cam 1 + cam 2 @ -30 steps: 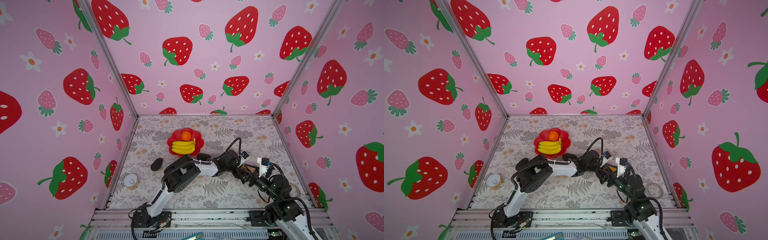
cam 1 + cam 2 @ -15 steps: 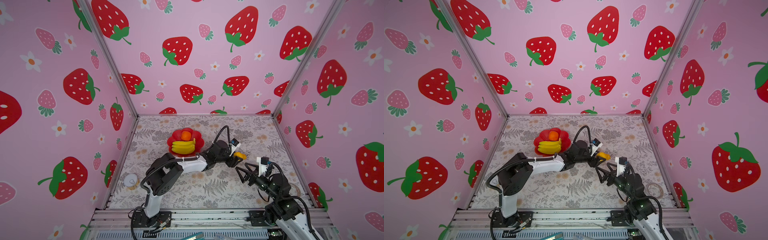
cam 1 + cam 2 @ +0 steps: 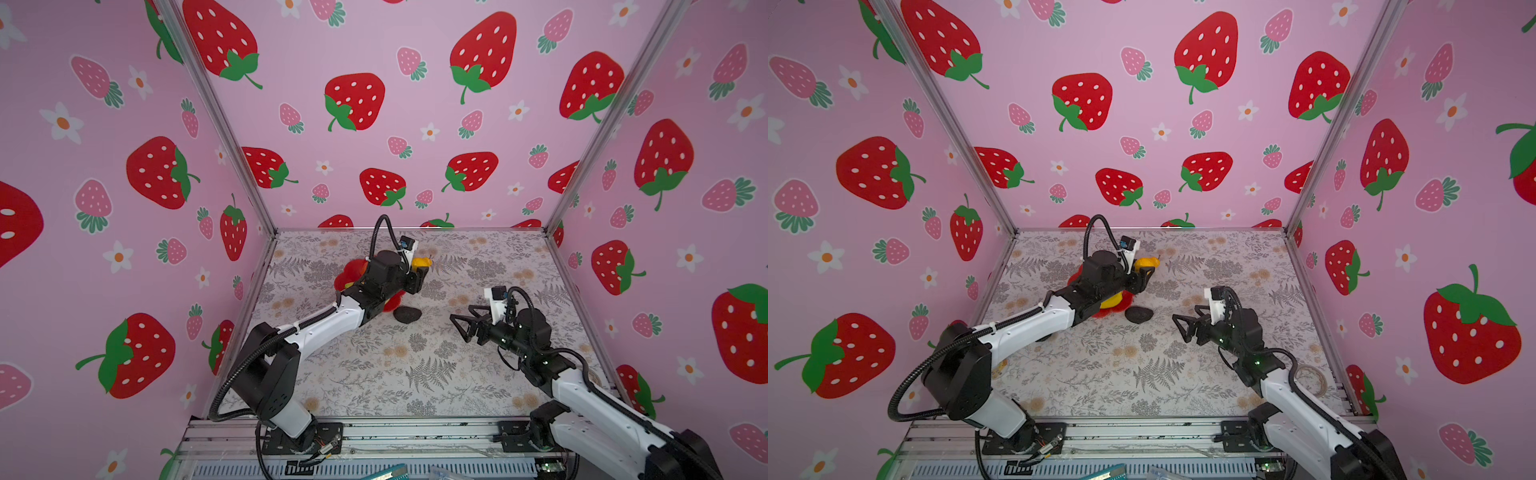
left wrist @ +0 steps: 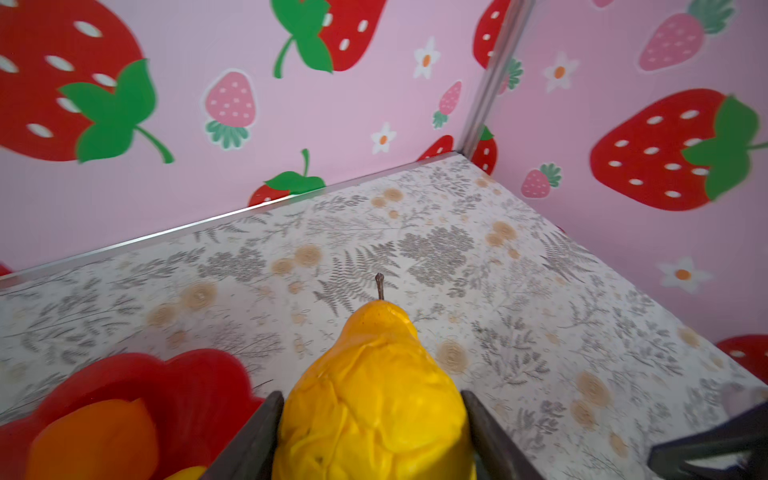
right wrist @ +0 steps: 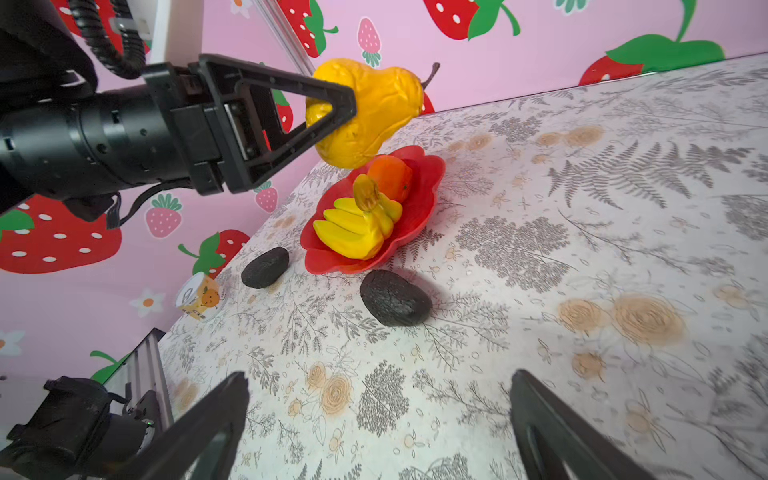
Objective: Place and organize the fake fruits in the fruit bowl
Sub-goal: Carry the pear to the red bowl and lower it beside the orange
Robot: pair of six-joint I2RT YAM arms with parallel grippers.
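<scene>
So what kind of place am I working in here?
Probably a staged robot test booth, not a real kitchen: strawberry-print walls on metal frame posts, a fern-patterned tabletop, and both arms bolted to a front rail.

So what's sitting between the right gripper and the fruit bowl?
One dark avocado, lying close beside the bowl; the right wrist view shows it plainly.

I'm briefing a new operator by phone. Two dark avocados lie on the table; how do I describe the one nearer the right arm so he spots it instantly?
Find the red bowl on the patterned table. Two dark ovals lie beside its rim; this avocado is the one on the side facing the open right hand. Its twin lies beyond it, toward the can.
</scene>
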